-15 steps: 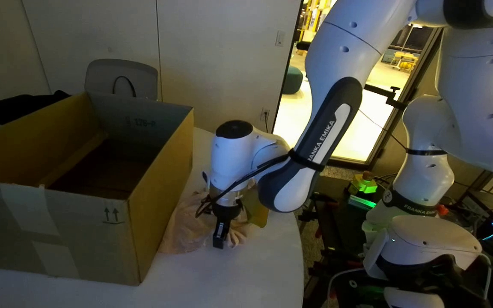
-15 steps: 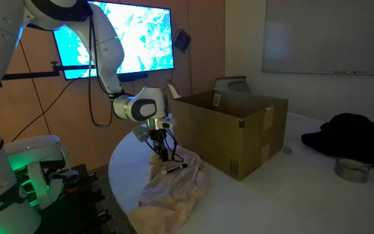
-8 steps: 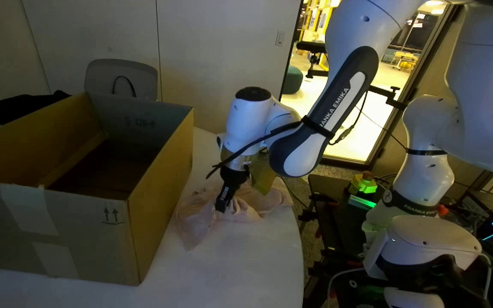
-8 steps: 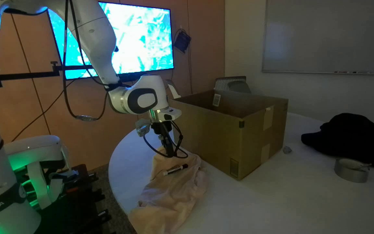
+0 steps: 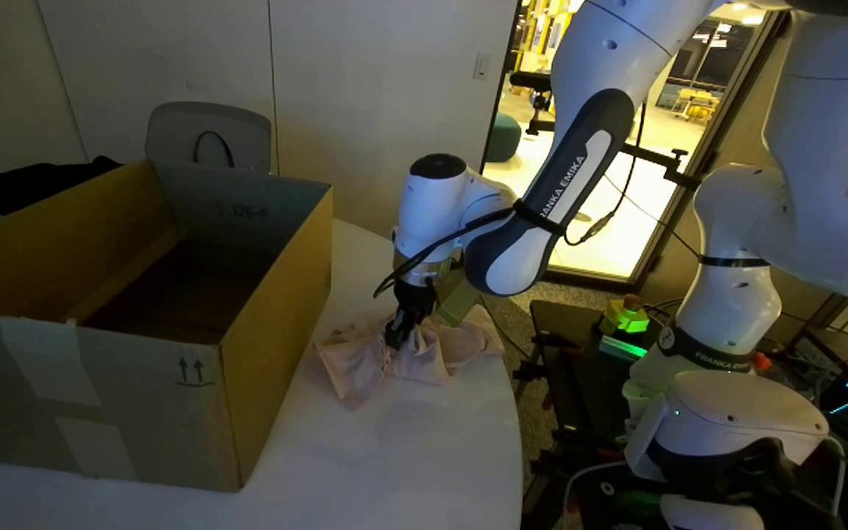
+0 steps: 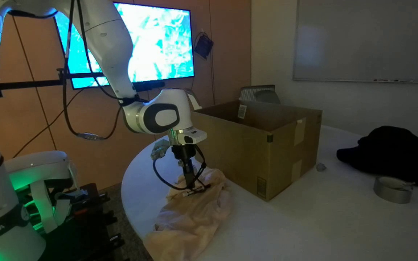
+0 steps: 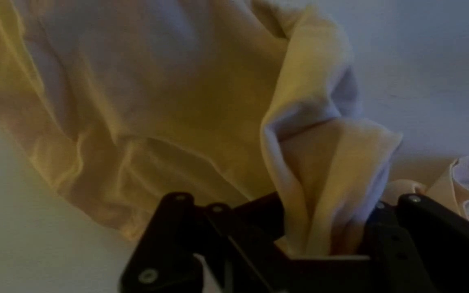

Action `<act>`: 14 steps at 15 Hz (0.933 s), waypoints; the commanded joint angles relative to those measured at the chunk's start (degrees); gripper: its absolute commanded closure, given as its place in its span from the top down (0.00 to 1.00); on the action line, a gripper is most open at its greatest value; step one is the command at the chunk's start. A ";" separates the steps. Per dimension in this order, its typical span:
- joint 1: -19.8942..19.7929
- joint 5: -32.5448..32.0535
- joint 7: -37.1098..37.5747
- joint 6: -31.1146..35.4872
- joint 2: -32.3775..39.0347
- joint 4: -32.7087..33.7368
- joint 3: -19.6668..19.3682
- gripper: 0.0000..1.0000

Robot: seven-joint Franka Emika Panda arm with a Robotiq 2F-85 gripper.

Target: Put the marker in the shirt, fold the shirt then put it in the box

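A pale pink-tan shirt [image 6: 191,217] lies crumpled along the table and also shows in an exterior view [image 5: 347,368]. A white marker with a black cap [image 6: 187,194] lies on the shirt, partly hidden behind the gripper's cables; it is out of sight in the wrist view. My gripper [image 6: 191,185] is low over the shirt beside the marker. In the wrist view my gripper [image 7: 326,232] has its fingers on both sides of a thick bunched fold of the shirt [image 7: 336,162], which rises into the jaws. The cardboard box [image 6: 230,159] stands open beside the shirt.
The box wall [image 5: 277,324] stands close to the shirt. The round table's edge runs near the shirt on the robot's side. A tape roll [image 6: 393,190], black cloth [image 6: 394,156] and a small grey lump [image 6: 320,167] lie on the table beyond the box.
The gripper swung across with a fold of the shirt, rising and then lowering near the marker. The shirt's part at the gripper moved with it. The marker, earlier in plain view, is partly covered.
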 commanded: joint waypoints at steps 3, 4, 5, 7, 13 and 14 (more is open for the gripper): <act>-2.22 0.11 3.03 -1.68 1.09 0.41 0.34 0.35; -2.40 -0.06 3.53 -1.84 1.07 0.40 0.06 0.44; -2.58 -0.30 3.89 -1.97 1.12 0.45 -0.14 0.51; -3.56 -0.45 4.11 -2.02 0.48 0.36 -0.60 0.66; -9.89 1.56 1.31 -1.58 -0.46 0.74 -0.27 1.00; -11.06 1.79 0.89 -1.45 -0.44 0.90 -0.28 1.00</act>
